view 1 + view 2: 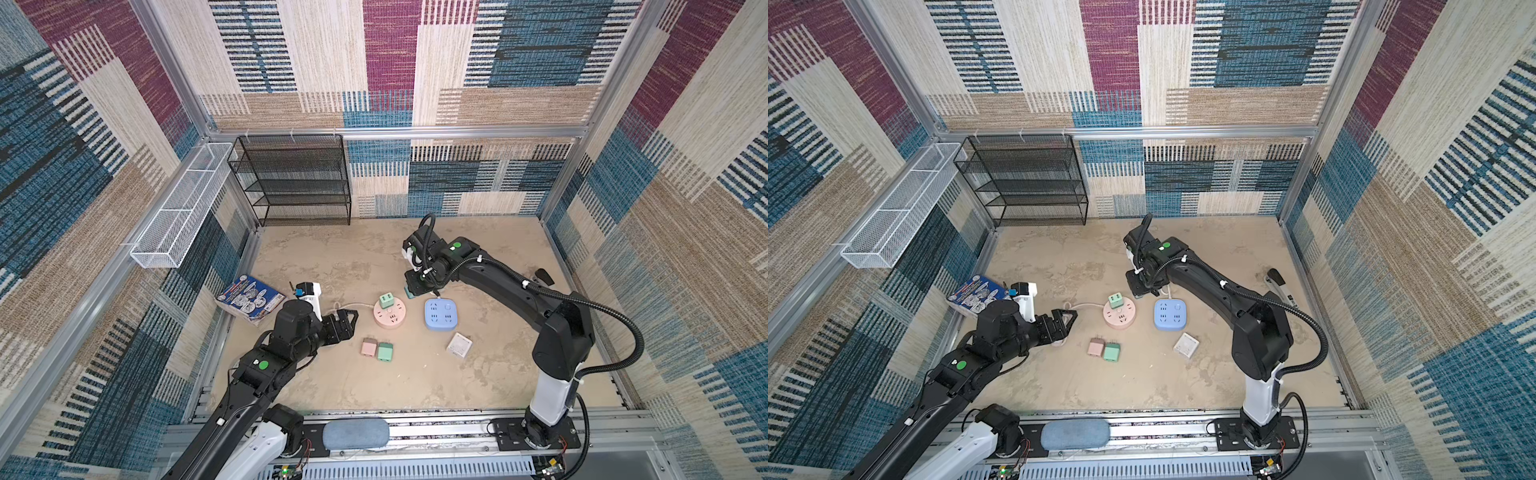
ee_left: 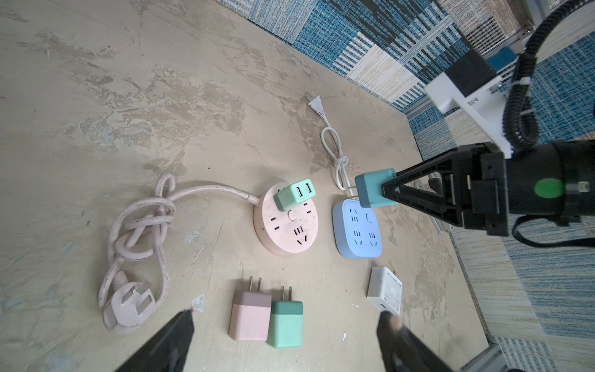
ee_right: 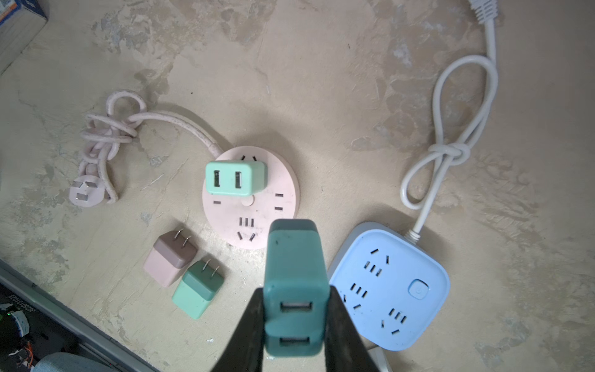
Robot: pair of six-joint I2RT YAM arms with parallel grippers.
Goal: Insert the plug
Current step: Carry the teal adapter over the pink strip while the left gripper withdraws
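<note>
Right gripper (image 3: 294,301): clamped on teal charger (image 3: 293,257), raised by blue power strip's (image 3: 391,290) edge, prongs outside slots.
Left gripper (image 1: 348,320): jaws wide, empty, near pink cord (image 2: 151,211).
Room: narrow gap between blue power strip and pink round strip (image 3: 278,206).

Patchwork-walled cell with a mottled beige worktop (image 1: 374,382).
Woven blue, maroon and cream wall panels (image 1: 390,54); black mesh shelf rack (image 1: 291,178) at back, white wire basket (image 1: 183,203) on left wall.

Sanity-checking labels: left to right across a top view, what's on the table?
Book → left gripper → pink round power strip → blue power strip → white charger
</note>
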